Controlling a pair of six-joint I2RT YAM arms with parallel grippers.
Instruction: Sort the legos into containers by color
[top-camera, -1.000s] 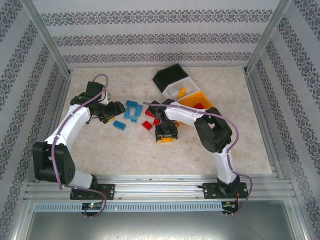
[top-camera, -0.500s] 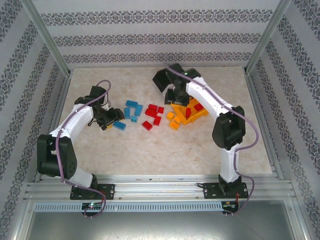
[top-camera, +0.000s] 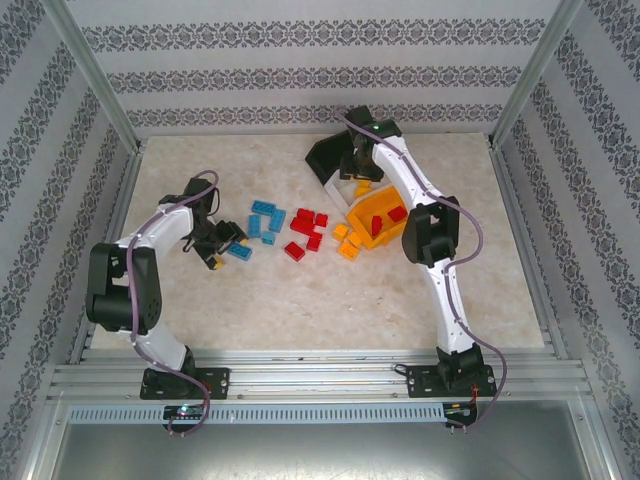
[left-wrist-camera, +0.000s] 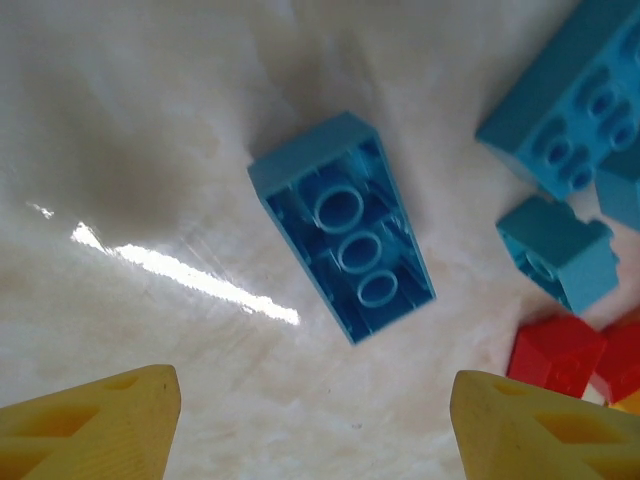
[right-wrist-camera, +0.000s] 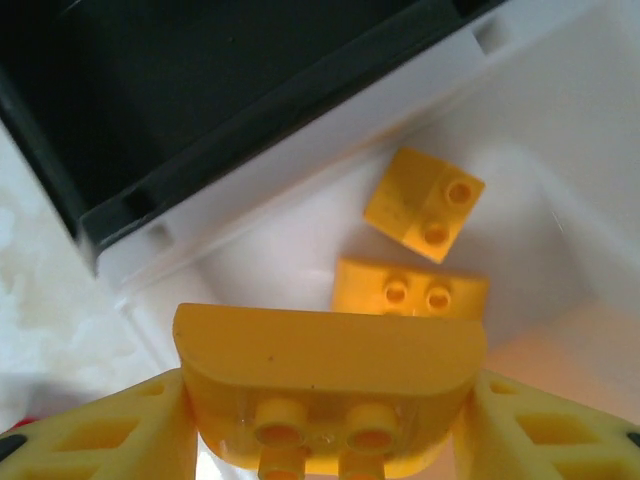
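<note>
**Right arm, step in hand (judged):** drop into the white bin.
- The right claw (right-wrist-camera: 330, 415) is closed on a yellow brick (right-wrist-camera: 330, 355) with one rounded edge.
- The brick is held over the white bin (right-wrist-camera: 560, 120), which sits at 1 o'clock on the table (top-camera: 300, 310).
- Two flat yellow bricks (right-wrist-camera: 410, 285) are seen on the bin floor.
- Release is best made low and well inside the walls. The rim of the black bin (right-wrist-camera: 200, 80) lies close at 10 o'clock, and hard plastic is likely to bounce.

**Left arm:**
- The left claw (left-wrist-camera: 315, 395) is wide open and empty.
- A blue brick (left-wrist-camera: 340, 225) lies on the table at 12 o'clock from it, between the lines of the two fingers.
- The brick is turned studs-down, so its hollow underside and three round tubes are exposed.
- It lies askew to the jaws. The wrist should be rotated so that the long smooth walls are pinched.
- Sliding on the glossy surface is to be expected.

**Materials:**
- The bricks are rigid, shiny and sharp-cornered.
- The table has a marbled pattern and shows glare.
- The bins are smooth and thin-walled.
- Red bricks (top-camera: 397, 212) are noted in the orange bin (top-camera: 385, 203).
</note>
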